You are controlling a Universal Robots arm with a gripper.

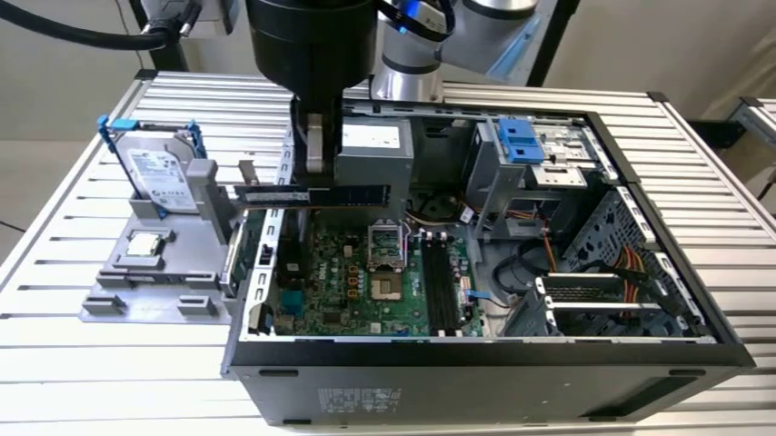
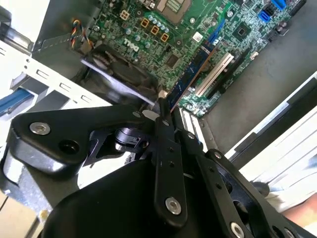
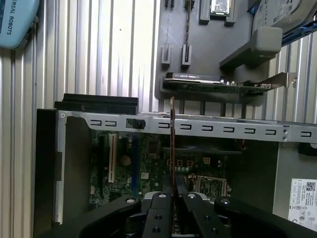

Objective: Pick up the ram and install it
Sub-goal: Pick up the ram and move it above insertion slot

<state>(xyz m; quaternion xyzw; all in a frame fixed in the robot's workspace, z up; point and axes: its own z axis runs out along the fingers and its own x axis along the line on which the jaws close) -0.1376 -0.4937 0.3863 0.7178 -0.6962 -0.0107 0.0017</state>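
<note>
ribbed metal worktop (image 1: 73, 227) carrying an open computer case (image 1: 485, 350) across its middle. pincer (image 1: 313, 177) clamped narrow on the ram (image 1: 345, 195), held level and on edge above the case wall facing the worktop's edge on the exterior view's left. risk: any twist of the stick in the grip could catch a corner on the wall rail (image 3: 223, 130) or miss the memory slots (image 1: 439, 282). room looks open above the motherboard (image 1: 352, 282), tighter beside the cables (image 1: 631, 272).
</note>
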